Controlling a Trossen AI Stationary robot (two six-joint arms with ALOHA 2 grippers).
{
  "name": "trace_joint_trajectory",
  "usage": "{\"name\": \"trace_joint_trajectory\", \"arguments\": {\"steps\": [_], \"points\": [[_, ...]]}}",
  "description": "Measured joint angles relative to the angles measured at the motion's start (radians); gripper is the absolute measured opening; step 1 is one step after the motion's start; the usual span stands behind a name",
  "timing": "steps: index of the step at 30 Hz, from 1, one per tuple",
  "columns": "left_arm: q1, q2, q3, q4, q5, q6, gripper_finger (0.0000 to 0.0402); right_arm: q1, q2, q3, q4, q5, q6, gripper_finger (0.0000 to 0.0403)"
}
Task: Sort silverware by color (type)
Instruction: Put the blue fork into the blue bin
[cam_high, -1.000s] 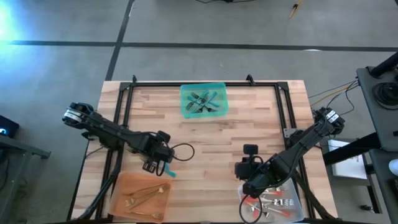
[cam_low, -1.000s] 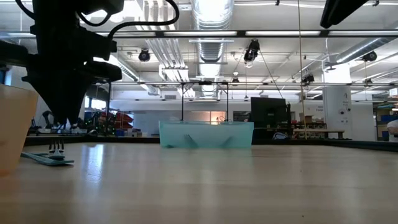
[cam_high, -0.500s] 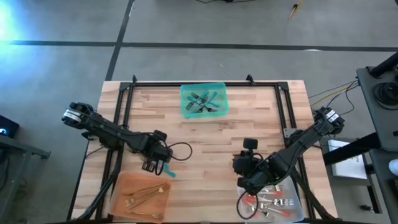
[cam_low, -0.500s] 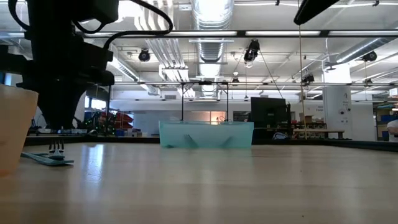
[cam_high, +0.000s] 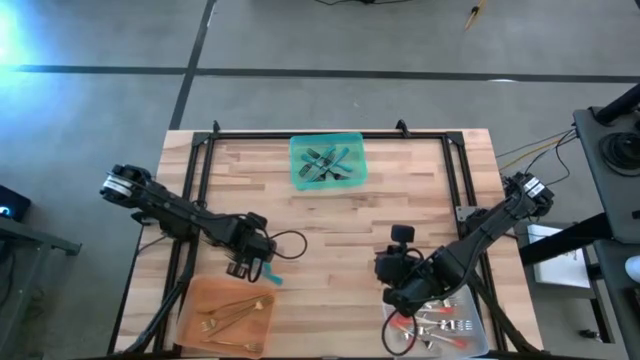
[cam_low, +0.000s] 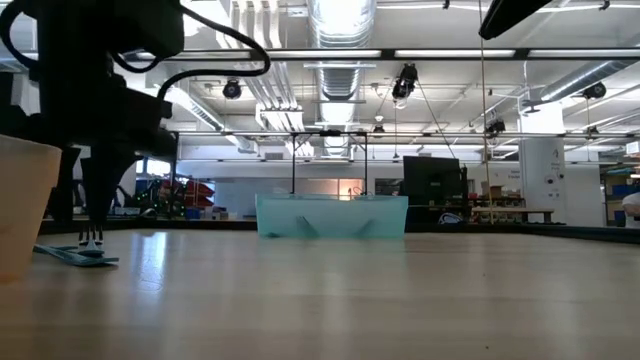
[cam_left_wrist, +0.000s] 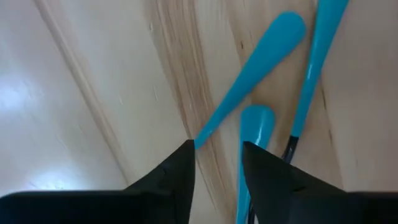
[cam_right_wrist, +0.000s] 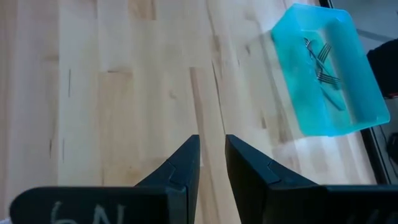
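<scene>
Three teal-handled pieces of silverware (cam_left_wrist: 249, 87) lie flat on the wood beside the orange tray (cam_high: 200, 295), which holds gold pieces (cam_high: 235, 312). My left gripper (cam_left_wrist: 217, 155) points straight down over them, open, its fingertips low over the handles (cam_low: 80, 252). One handle (cam_left_wrist: 255, 124) runs in under the right fingertip. The teal tray (cam_high: 328, 163) at the far middle holds more teal pieces. My right gripper (cam_right_wrist: 212, 149) hangs over the table by the clear tray (cam_high: 480, 330), slightly open with nothing between its fingers. My left gripper comes from above with its fingers pointing down. The slanting handle's thin end (cam_left_wrist: 198, 143) meets the edge of one fingertip (cam_left_wrist: 183, 162) in the wrist view. I cannot tell whether the fingertip touches it. All three handles lie flat on the table.
The clear tray at the near right holds red-handled pieces (cam_high: 400, 325). A black frame (cam_high: 200, 150) runs along the table's far and side edges. Bare wood lies between the two arms and in front of the teal tray (cam_low: 332, 215).
My left gripper has sunk toward the teal-handled pieces on the table and has opened: in the low view its tip has gone from one point to two separate fingers. The pieces have not moved.
</scene>
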Motion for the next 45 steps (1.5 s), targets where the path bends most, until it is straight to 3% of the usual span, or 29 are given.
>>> {"name": "trace_joint_trajectory", "arguments": {"steps": [14, 24, 28, 33, 40, 45], "points": [[0.004, 0.016, -0.002, 0.014, -0.028, 0.002, 0.0123, 0.0, 0.0, 0.0, 0.022, 0.0, 0.0, 0.0068], [0.004, 0.151, 0.01, 0.009, -0.025, 0.026, 0.0121, 0.0, 0.001, 0.0, 0.025, 0.0, 0.0, 0.0068], [0.007, 0.179, 0.012, 0.012, -0.016, 0.036, 0.0092, 0.0, 0.001, 0.0, 0.03, 0.0, 0.0, 0.0068], [0.031, 0.18, 0.012, 0.017, 0.03, 0.01, 0.0013, 0.0, 0.001, 0.0, 0.048, 0.0, 0.0, 0.0068], [0.09, 0.177, 0.011, 0.027, 0.047, -0.055, 0.0002, 0.0, 0.001, 0.0, 0.05, 0.0, 0.001, 0.0068], [0.116, 0.184, 0.061, 0.006, -0.02, -0.048, 0.0001, 0.0, 0.001, 0.0, 0.05, 0.0, 0.002, 0.0068]]}}
